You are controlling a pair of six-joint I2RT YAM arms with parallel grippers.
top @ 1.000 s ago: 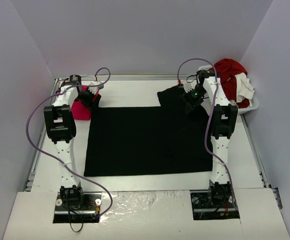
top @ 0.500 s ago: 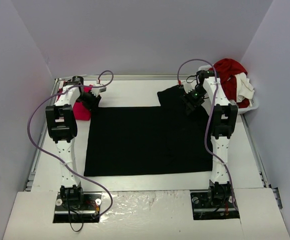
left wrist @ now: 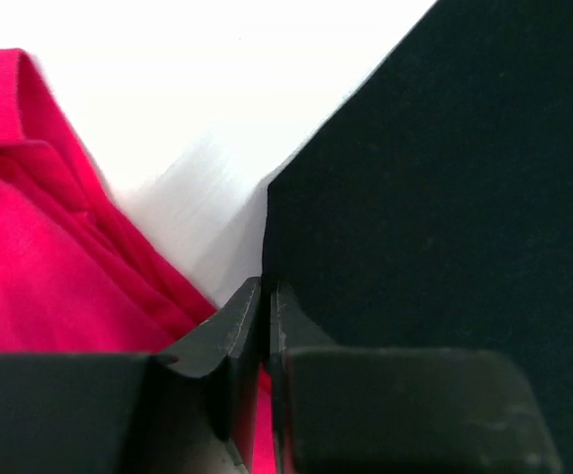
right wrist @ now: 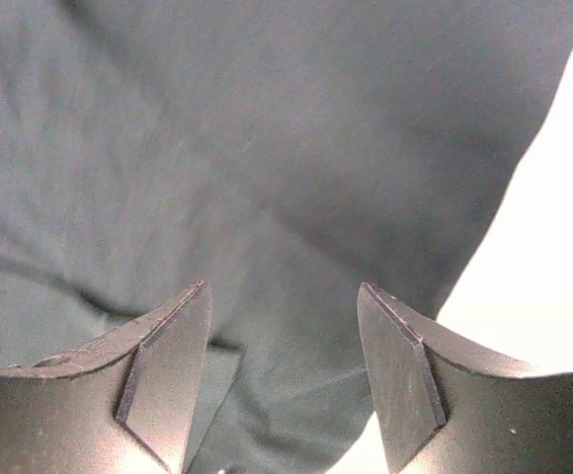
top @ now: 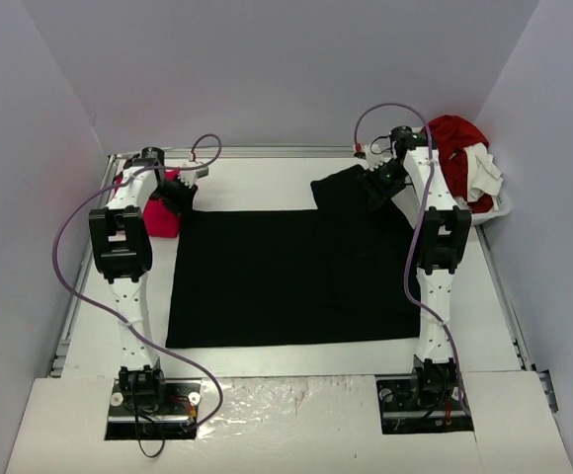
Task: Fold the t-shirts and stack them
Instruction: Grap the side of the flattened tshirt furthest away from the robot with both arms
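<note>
The black t-shirt (top: 286,276) lies spread flat across the table, one sleeve sticking out at the back right. My left gripper (top: 183,197) sits at its far left corner. In the left wrist view its jaws (left wrist: 266,286) are pressed together on the corner of the black cloth (left wrist: 445,178). The pink-red t-shirt (top: 158,215) lies bunched just left of that corner, beside the fingers (left wrist: 49,247). My right gripper (top: 380,188) hovers open over the black sleeve (right wrist: 267,148), with nothing between its fingertips (right wrist: 285,296).
A white basket (top: 499,209) at the back right holds red and white clothes (top: 459,148). Grey walls stand close on three sides. A metal rail runs along the table's far and left edges.
The left gripper's jaws have closed at the black shirt's corner. The right gripper has shifted slightly toward the far edge, still open.
</note>
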